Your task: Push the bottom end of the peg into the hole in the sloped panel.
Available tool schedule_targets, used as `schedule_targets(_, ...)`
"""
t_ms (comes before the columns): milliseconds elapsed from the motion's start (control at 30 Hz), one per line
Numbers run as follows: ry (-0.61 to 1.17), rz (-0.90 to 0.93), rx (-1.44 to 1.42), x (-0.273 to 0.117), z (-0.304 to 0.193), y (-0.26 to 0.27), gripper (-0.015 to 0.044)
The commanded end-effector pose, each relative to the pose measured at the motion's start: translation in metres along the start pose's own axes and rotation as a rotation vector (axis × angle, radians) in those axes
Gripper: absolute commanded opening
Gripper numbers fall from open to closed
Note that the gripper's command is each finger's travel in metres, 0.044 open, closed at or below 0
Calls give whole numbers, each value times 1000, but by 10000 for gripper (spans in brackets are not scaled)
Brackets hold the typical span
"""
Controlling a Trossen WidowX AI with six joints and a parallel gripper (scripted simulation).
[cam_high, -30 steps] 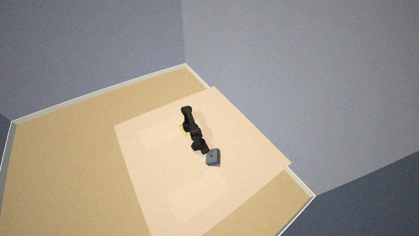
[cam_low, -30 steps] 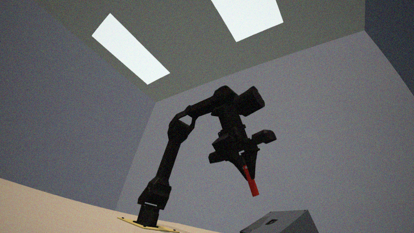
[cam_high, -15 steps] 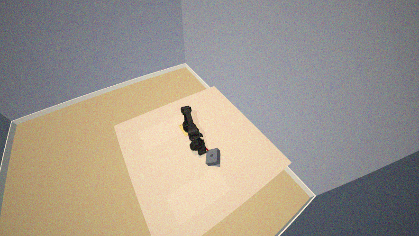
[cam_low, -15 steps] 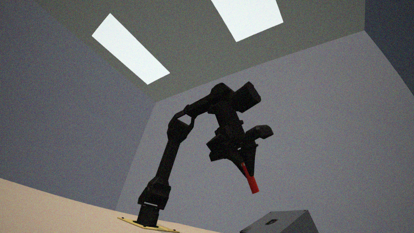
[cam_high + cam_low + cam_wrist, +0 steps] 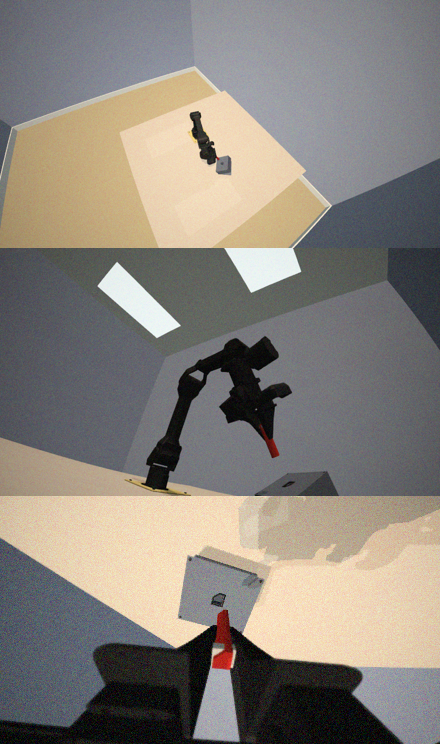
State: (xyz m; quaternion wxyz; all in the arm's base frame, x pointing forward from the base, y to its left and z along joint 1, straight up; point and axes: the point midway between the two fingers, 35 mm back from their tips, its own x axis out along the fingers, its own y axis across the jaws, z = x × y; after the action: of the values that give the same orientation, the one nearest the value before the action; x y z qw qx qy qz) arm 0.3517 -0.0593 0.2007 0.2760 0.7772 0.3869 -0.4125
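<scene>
The red peg (image 5: 217, 158) (image 5: 273, 448) (image 5: 223, 630) is held up off the table, its free end pointing down and tilted toward the panel. My gripper (image 5: 269, 438) (image 5: 222, 630) is shut on the peg. The grey sloped panel (image 5: 223, 169) (image 5: 310, 482) (image 5: 200, 581) lies below and beyond the peg, with a visible gap between them in the exterior view. The hole (image 5: 222, 163) (image 5: 288, 484) (image 5: 218, 600) in its face is dark and has flat sides with an angled corner. In the wrist view the peg's free end shows just below the hole.
The pale table (image 5: 184, 185) (image 5: 46, 460) (image 5: 325, 616) bears the panel and the arm. The arm's yellow base plate (image 5: 192, 136) (image 5: 144, 484) is behind the gripper. The arm's shadow falls on the table at the top right of the wrist view.
</scene>
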Motion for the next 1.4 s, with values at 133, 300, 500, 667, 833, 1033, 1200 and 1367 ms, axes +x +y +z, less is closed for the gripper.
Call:
schedule_targets(133,14,5,71,13,2,3,0)
schedule_targets(300,20,10,106,20,3,4,0)
schedule_targets(500,27,15,147,28,4,5,0)
schedule_targets(667,31,16,159,30,5,5,0)
schedule_targets(833,37,19,176,33,6,5,0)
schedule_targets(1033,38,19,177,38,6,6,0)
schedule_targets(1200,38,18,178,45,6,6,0)
schedule_targets(1367,39,18,178,51,5,6,0)
